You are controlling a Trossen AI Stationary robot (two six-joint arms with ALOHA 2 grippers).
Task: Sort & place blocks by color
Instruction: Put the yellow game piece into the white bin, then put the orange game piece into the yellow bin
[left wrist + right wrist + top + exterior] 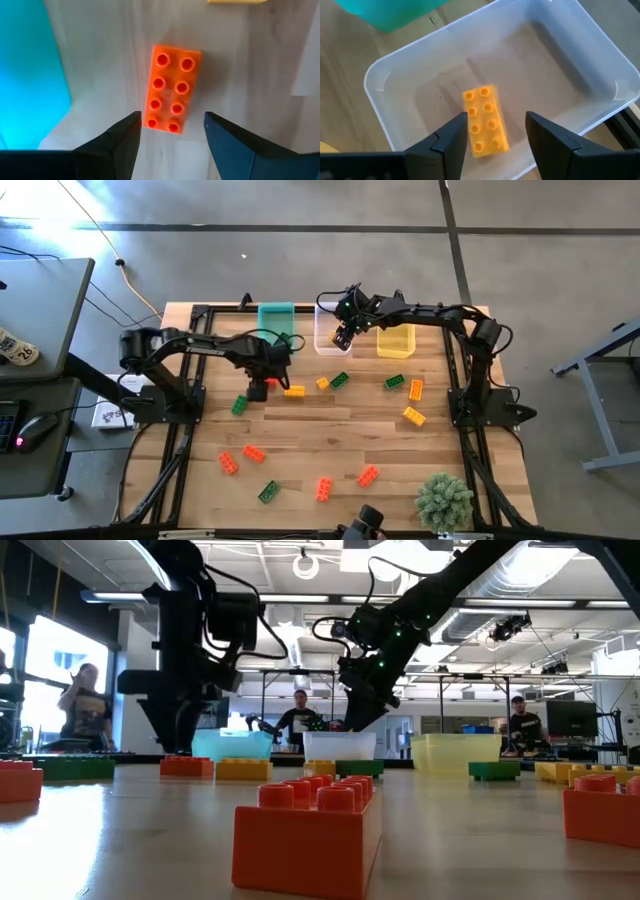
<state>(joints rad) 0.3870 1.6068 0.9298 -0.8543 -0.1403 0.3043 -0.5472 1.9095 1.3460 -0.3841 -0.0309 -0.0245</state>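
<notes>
Table (330, 430): pale wood slabs, both arms reaching in from either side, bins lined up along the far edge.
Left arm (200, 345): stretched across from the left, wrist low over the boards just in front of the teal bin.
Right arm (430, 315): reaching in from the right, wrist up over the clear bin.
Teal bin (277, 320): far edge, leftmost of the three.
Clear bin (328, 330): middle one, a single yellow brick (485, 120) inside it, looks blurred, right under the right gripper.
Yellow bin (396, 341): rightmost, just beside the clear one.
Plant (444, 500): fuzzy green, near right corner.
Left gripper (259, 387): fingers apart, nothing between them, poised right over an orange brick (171, 89) lying flat, studs up, on the wood next to the teal bin.
Right gripper (343, 337): fingers apart, nothing gripped, hanging above the clear bin.
Loose bricks: a yellow one (294, 391) just right of the left gripper; green (239, 405) near it; yellow (322, 383) and green (340, 380) mid-table; green (394, 382), orange (415, 389), yellow (414, 416) toward the right.
Near row: orange (228, 463), (253, 453), (324, 488), (368, 476), and one green (268, 492).
People: three in the room beyond the table, well back.
</notes>
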